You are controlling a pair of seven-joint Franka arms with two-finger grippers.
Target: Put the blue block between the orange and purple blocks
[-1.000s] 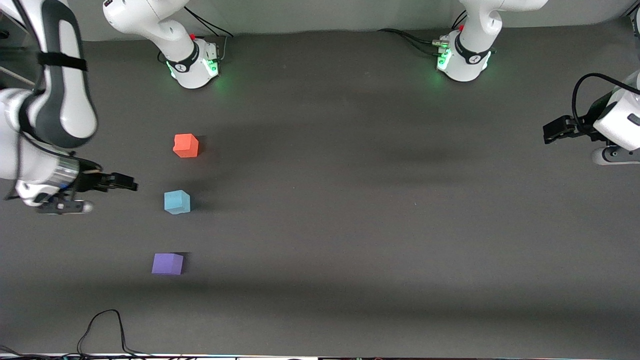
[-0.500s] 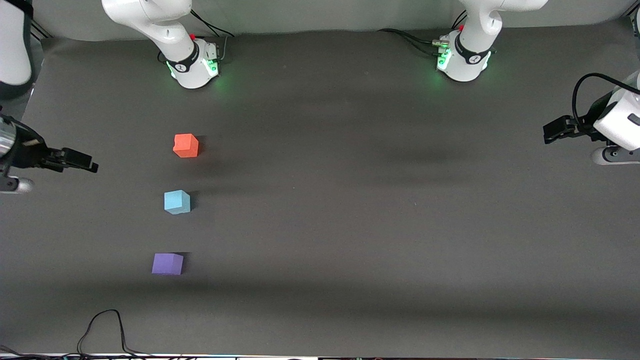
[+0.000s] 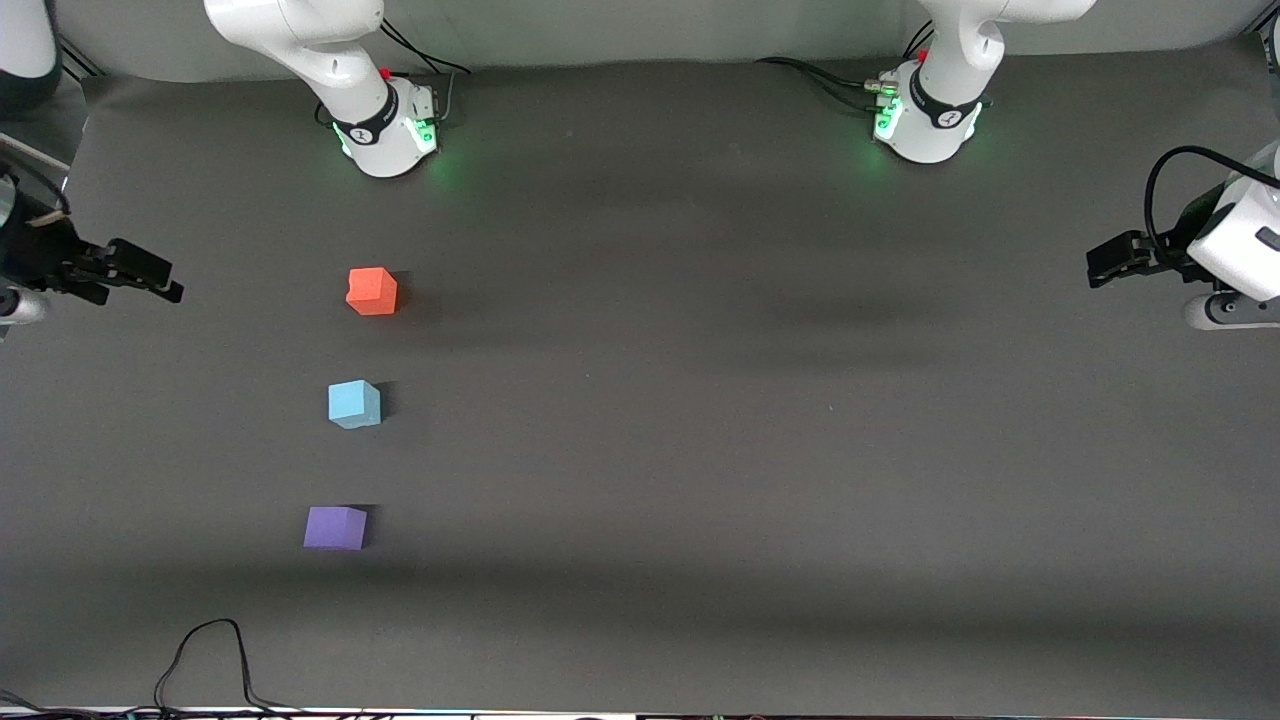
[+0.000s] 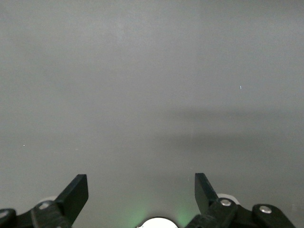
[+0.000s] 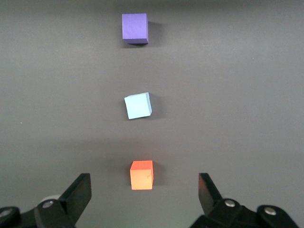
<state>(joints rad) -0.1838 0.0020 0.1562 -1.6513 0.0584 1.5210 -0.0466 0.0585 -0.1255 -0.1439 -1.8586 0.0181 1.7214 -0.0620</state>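
Blue block point(image 3: 354, 404) sits mid-height in the front frame, on the bench point(image 3: 700, 450), toward the right arm's end. It looks already in line: the orange block point(image 3: 372, 291) is higher in the frame, the purple block point(image 3: 335, 528) lower, and all three stand well apart.

Right gripper point(image 3: 150, 278) hangs over the bench's edge at its own end, level with the orange block, fingers point(image 5: 80, 187) spread wide and holding nothing. Its wrist view looks straight down the row: orange first, blue next and turned a little askew, purple last.

Left gripper point(image 3: 1105, 265) waits over its own end of the bench, fingers point(image 4: 78, 187) wide too, only bare bench in its view.

My read: the right arm is far the nearer, and any further nudge would go along that row.
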